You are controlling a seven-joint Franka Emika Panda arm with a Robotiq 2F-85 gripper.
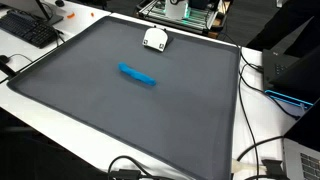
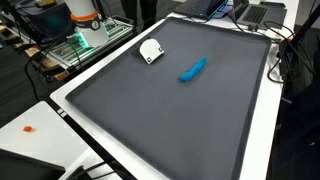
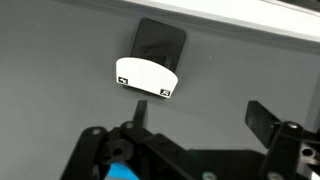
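Observation:
My gripper [image 3: 200, 115] shows only in the wrist view. Its two black fingers are spread wide apart with nothing between them, above a dark grey mat [image 3: 60, 60]. A small white device [image 3: 147, 78] with a black rectangular part behind it lies on the mat just beyond the fingers, apart from them. It shows in both exterior views [image 1: 154, 39] [image 2: 151, 50] near the mat's far edge. A blue elongated object [image 1: 138, 75] [image 2: 192, 69] lies near the mat's middle. A patch of blue [image 3: 125, 172] shows behind the gripper body.
The mat [image 1: 120, 120] covers a white table [image 2: 40, 120]. A keyboard [image 1: 30, 30] lies at one corner, and a black box [image 1: 290, 70] and cables [image 1: 255, 150] along one side. A laptop [image 2: 255, 12] and a metal rack [image 2: 85, 45] stand past the mat.

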